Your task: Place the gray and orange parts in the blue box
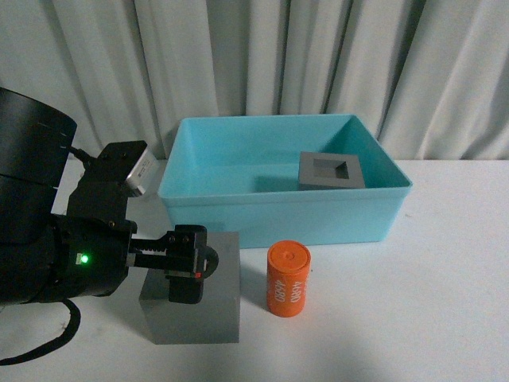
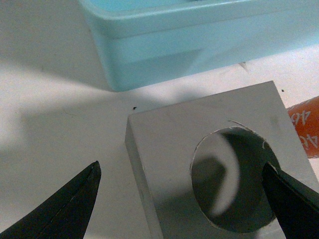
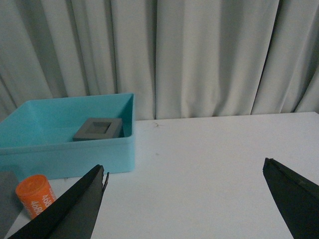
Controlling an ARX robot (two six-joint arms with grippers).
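Presently the left end effector [image 1: 188,263] hangs over the gray cube with the round recess [image 1: 208,318], jaws spread wide and gripping nothing. One fingertip [image 2: 289,199] sits above the recess edge, the other beyond the cube's side. That cube rests on the white surface [image 1: 413,310] in front of the blue box [image 1: 278,211], with the orange cylinder [image 1: 287,279] upright just beside it. The gray cube with the square recess [image 1: 330,172] lies inside the box. The right end effector [image 3: 184,172] is wide open and empty.
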